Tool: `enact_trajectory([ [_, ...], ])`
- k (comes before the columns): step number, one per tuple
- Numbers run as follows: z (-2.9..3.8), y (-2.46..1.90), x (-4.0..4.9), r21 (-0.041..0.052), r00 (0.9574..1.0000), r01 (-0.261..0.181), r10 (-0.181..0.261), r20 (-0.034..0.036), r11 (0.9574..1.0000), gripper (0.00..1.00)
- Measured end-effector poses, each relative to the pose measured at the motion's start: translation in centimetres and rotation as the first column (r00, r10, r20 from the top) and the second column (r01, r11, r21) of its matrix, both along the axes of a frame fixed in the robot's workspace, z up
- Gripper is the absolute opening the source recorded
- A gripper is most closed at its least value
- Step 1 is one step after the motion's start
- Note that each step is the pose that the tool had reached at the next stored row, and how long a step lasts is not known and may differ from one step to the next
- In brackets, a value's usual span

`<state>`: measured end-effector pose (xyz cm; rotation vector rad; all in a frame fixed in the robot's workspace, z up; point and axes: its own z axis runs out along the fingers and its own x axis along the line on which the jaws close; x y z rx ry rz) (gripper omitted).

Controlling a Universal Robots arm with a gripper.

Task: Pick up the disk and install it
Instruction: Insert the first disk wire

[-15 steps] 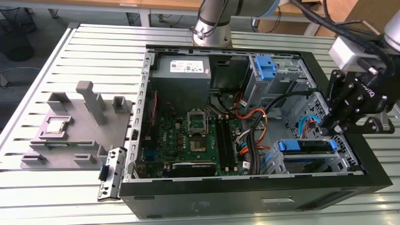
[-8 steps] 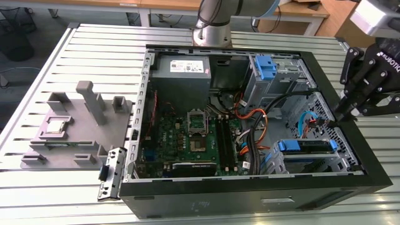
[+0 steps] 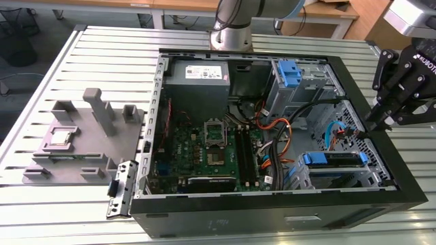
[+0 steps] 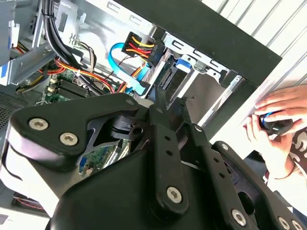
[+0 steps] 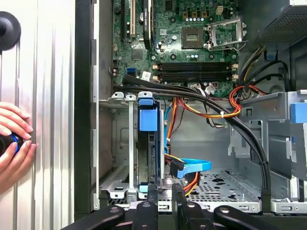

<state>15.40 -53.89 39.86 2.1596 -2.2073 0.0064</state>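
Disk in blue carrier: slotted in drive bay, near end of computer case, exterior view's right. Gripper: above case wall beside disk, fingers slightly apart, empty. Seating step likely; press carrier squarely, avoid blue SATA cable.

Exterior view: we are seeing bright, even light from above on the table, soft shade inside the case | second wrist view: we are getting white glare off the table, dull highlights on the dark gripper | first wrist view: we are seeing the table glaring, the case evenly lit.
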Motion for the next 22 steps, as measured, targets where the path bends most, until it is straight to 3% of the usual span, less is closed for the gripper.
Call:
enact_trajectory([
  [9,-0.01,0.0,0.0,0.0,1.0,0.0,0.0,0.0002,1.0,0.27],
  [16,-0.45,0.04,-0.73,-0.0001,1.0,0.0,0.0,0.0011,1.0,0.27],
  [22,-1.15,1.39,-1.05,-0.0001,1.0,0.0,0.0,0.0011,1.0,0.27],
])
